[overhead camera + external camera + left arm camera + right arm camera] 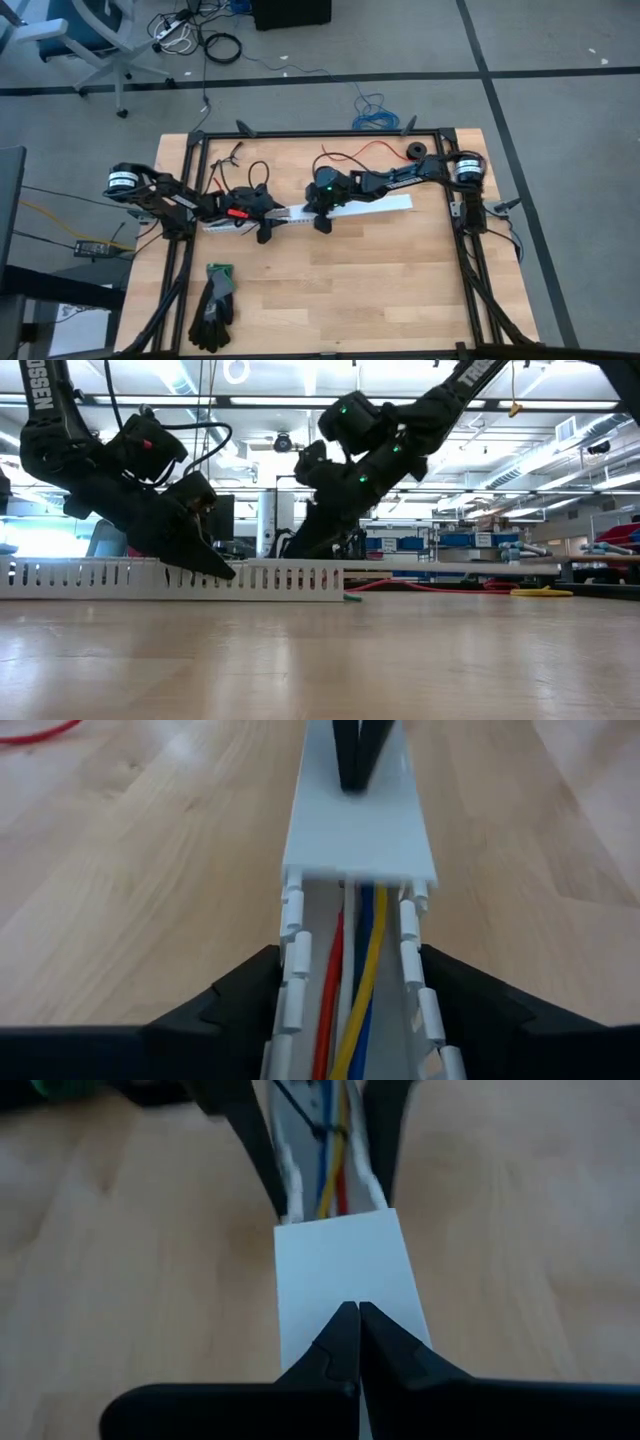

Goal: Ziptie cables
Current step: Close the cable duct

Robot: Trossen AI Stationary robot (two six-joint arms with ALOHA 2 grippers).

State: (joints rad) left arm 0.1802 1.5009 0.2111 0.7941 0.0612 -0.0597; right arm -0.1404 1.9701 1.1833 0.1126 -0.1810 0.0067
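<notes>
A white slotted channel (395, 204) lies across the table's middle, resting on its base. The cables (358, 970), here red, yellow and blue wires, run inside its uncovered part; a dark tie (322, 1128) crosses them. A flat white lid (360, 830) covers the channel's right part. My left gripper (348, 958) straddles the uncovered channel, one finger on each side. My right gripper (357, 1310) is shut, and its tips rest on the lid near the lid's end. My left gripper holds the white channel across its width, one finger (245, 995) against each outer slotted wall (292, 970). It comes slanting down from the table's left. The channel stays flat on the table. My right gripper presses its shut fingertips (345, 1342) down on the lid's top face (330, 1270), close to the lid's left end. It slants down from the table's right.
A pair of black and green gloves (212, 303) lies near the front left. A thin red wire (352, 154) and a black roll (415, 152) sit toward the far edge. A black frame (190, 170) borders the table. Bare wood fills the front half.
</notes>
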